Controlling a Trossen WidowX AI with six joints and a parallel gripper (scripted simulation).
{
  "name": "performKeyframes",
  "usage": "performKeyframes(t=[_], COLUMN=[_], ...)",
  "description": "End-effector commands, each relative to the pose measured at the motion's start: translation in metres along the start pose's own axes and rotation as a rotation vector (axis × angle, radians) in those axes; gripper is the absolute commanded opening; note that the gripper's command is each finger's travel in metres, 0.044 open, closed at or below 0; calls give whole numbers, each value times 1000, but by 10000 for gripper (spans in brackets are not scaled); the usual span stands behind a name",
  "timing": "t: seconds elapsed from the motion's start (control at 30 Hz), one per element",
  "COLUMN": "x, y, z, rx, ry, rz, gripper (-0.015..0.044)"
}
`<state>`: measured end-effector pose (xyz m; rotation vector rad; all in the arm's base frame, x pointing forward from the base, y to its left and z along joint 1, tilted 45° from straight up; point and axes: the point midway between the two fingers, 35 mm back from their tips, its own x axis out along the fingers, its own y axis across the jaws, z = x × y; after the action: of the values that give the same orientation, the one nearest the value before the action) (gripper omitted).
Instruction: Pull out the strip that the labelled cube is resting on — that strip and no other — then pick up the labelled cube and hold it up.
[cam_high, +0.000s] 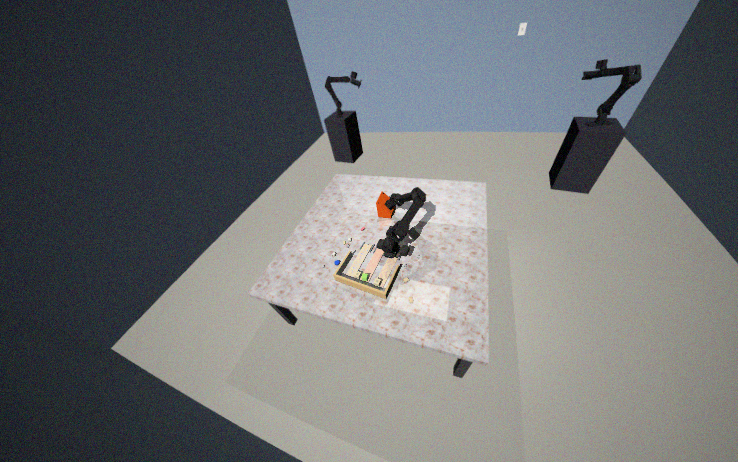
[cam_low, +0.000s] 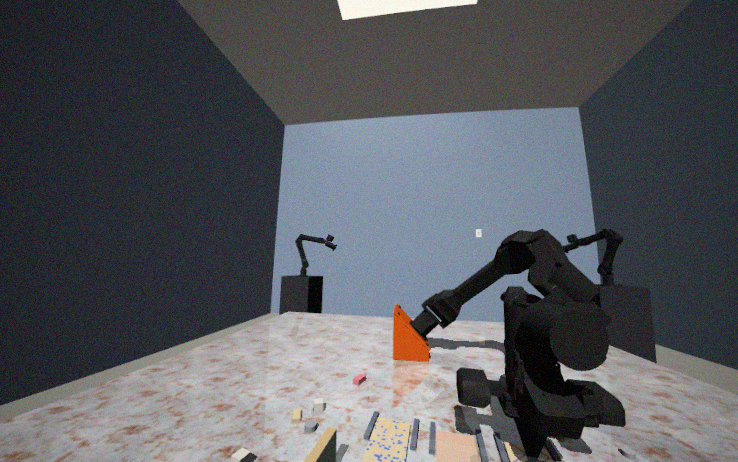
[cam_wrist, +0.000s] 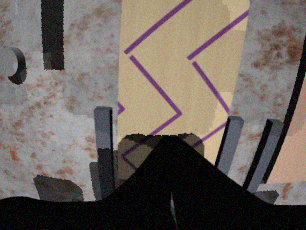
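Observation:
My gripper (cam_low: 535, 455) (cam_wrist: 170, 143) is shut with nothing between the fingertips. It points down over the near end of the zigzag strip (cam_high: 388, 269) (cam_wrist: 155, 30), between dark guide rails; contact is unclear. The pink strip (cam_high: 373, 263) (cam_low: 456, 447) lies beside it, with a green cube (cam_high: 364, 276) at its tray end. The blue-spotted strip (cam_high: 356, 263) (cam_low: 385, 438) is on the pink strip's other side. A light wooden cube (cam_high: 377, 281) sits at the zigzag strip's tray end, and another at the spotted strip's end. Their labels are too small to read.
A low wooden wall (cam_high: 359, 285) encloses the strips' far ends. Dark rails (cam_wrist: 105, 150) (cam_low: 415, 434) flank the near ends. A blue piece (cam_high: 337, 262), a red block (cam_high: 363, 228) (cam_low: 358, 379) and several small blocks lie around. The orange wedge (cam_high: 383, 207) (cam_low: 408, 342) carries the arm.

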<state>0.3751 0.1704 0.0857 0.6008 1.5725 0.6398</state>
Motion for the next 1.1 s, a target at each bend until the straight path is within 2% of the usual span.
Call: performKeyframes(t=[0.0,1.07], x=[1,4], y=[0,0], z=[0,1], rx=[2,2], ry=[0,0], rz=[1,1], gripper=[0,0])
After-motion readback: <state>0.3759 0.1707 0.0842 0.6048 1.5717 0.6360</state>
